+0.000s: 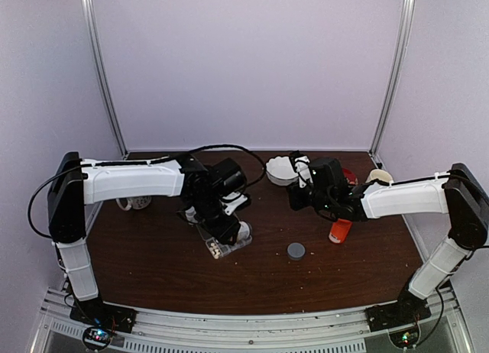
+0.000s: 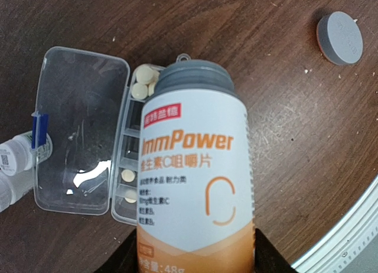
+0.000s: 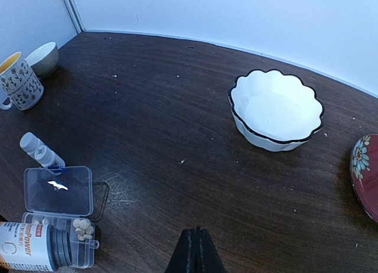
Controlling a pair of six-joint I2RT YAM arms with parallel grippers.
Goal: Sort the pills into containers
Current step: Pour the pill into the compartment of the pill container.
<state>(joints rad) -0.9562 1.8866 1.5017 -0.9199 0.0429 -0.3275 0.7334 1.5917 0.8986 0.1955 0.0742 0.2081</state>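
Many cells of the clear plastic organizer box (image 2: pixel 80 125) are hidden under the white-and-orange bottle (image 2: pixel 195 166) clamped in the left claw (image 2: pixel 198 258). In its exposed cells small pale pills (image 2: pixel 142 91) are seen. Right of the box, the right claw (image 3: pixel 195 252) is seen closed and empty over bare tabletop (image 3: pixel 177 107).

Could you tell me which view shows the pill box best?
Left wrist: pill box close and open, tablets visible, bottle partly covering it. Right wrist shows it small; top view, mostly hidden under the left gripper.
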